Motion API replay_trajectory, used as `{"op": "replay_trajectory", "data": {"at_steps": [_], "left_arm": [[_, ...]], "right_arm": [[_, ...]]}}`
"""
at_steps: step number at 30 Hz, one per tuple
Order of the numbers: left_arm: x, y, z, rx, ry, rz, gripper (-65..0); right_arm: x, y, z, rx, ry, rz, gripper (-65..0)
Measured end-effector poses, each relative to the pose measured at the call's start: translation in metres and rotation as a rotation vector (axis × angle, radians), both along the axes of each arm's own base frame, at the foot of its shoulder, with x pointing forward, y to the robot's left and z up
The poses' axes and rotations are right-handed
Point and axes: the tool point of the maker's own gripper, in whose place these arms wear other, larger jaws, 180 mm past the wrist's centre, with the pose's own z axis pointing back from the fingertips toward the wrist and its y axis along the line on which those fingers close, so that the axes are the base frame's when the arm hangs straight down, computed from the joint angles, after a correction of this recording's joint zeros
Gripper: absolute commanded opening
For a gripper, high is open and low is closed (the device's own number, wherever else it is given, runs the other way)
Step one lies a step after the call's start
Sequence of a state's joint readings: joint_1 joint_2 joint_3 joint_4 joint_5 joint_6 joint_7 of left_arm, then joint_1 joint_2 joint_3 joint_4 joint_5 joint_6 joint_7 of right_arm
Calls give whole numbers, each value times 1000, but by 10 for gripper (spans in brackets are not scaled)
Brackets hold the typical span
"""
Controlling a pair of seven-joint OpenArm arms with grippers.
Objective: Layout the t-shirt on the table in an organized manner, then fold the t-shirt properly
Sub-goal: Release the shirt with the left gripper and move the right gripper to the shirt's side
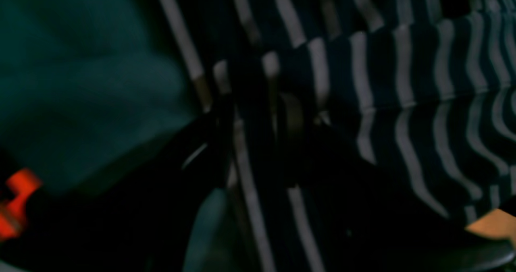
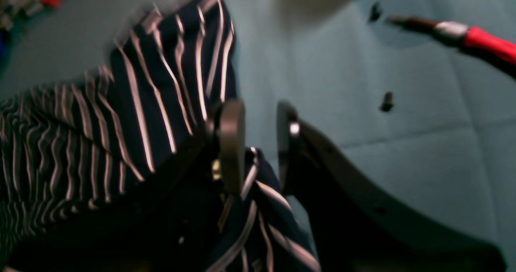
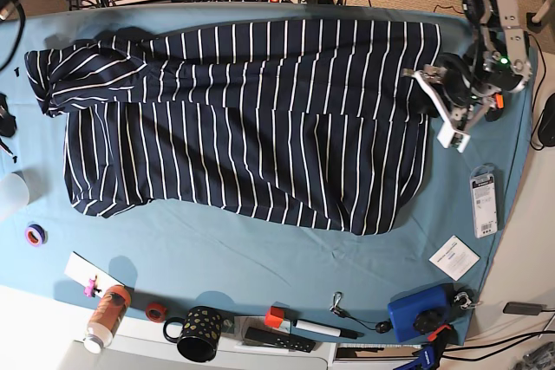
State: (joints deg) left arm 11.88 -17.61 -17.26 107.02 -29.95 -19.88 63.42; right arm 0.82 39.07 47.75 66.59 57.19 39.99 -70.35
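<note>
Base view: the t-shirt (image 3: 243, 119) lies spread wide across the counter (image 3: 260, 257), dark navy with thin white stripes, one end bunched and folded over at this view's left, the lower hem uneven.
Left arm: at this view's right edge, its fingers (image 3: 438, 97) well above the shirt's end there.
Left wrist view: striped cloth (image 1: 403, 102) fills the frame's right and middle, teal counter cloth (image 1: 80, 102) at left; the picture is dark and blurred, so I cannot tell how far the left fingers (image 1: 258, 115) stand apart or whether any cloth is between them.
Right wrist view: the right fingers (image 2: 260, 143) show a clear gap between the two pads (image 2: 233, 143); a fold of the shirt (image 2: 161, 94) rises just beside the left pad and more striped cloth lies under them, but nothing sits in the gap.
Right arm in base view: partly seen at the left edge.
Counter clutter: a spotted mug (image 3: 198, 334), an orange-capped bottle (image 3: 106, 318), a blue box (image 3: 421, 314), a roll of purple tape (image 3: 35, 234), all along the near edge, apart from the shirt.
</note>
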Motion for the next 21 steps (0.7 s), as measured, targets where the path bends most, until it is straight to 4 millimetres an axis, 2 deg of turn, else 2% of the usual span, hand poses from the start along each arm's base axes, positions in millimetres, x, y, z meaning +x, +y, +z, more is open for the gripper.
{"op": "replay_trajectory", "data": {"at_steps": [7,11,13,16,21], "left_arm": [[0,8,1,26,2,-7,-458],[3,1,6,-21,-17,-10,-458],[3,-2,7,-42,-21,-12,-458],[3,-1,7,-40,-21,-12,-458],[4,-2,8,-42,-25,-11,-458]], "right_arm": [[74,36,-9,-183,3,108,-506],[117,76,-17,-256,1,190,-506],[128,93,-29,-310,49,217,-506],[137,98,-48,-436,113,180,-506],[137,134,-83,-508,185,282,-513]]}}
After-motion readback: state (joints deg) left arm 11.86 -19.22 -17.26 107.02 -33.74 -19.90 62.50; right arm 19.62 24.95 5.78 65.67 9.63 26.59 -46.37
